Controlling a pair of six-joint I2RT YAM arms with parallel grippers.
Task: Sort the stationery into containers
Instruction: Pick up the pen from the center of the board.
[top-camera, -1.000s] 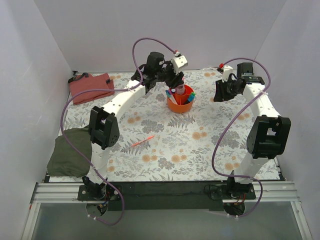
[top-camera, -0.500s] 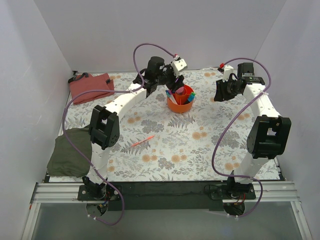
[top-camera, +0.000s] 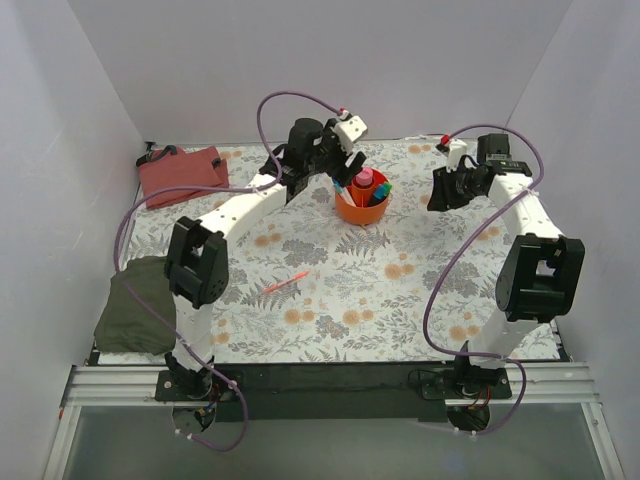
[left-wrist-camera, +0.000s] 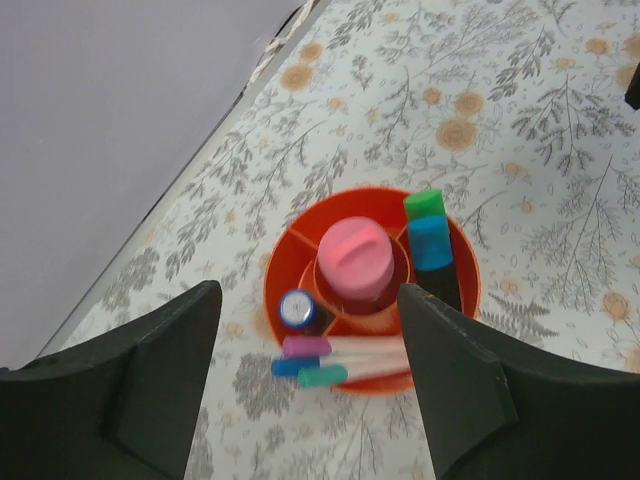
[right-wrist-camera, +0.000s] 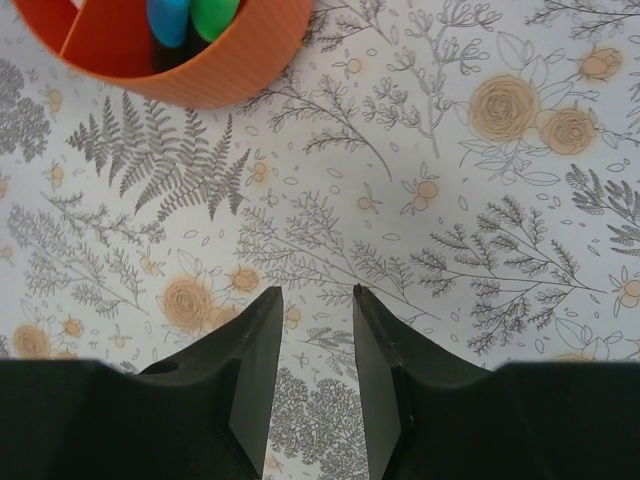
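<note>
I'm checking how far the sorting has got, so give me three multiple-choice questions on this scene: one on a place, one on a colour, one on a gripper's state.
1. The orange-red pen is: A in the orange cup; B lying on the flowered table cover; C in the left gripper.
2. The tube in the cup's middle is: A pink; B yellow; C black.
3. The left gripper is: A shut tight; B open and empty near the cup; C resting on the cover.
Answers: 1 B, it lies alone on the cover; 2 A, its top shows pink; 3 B, its fingers stand wide apart, gripping nothing.
</note>
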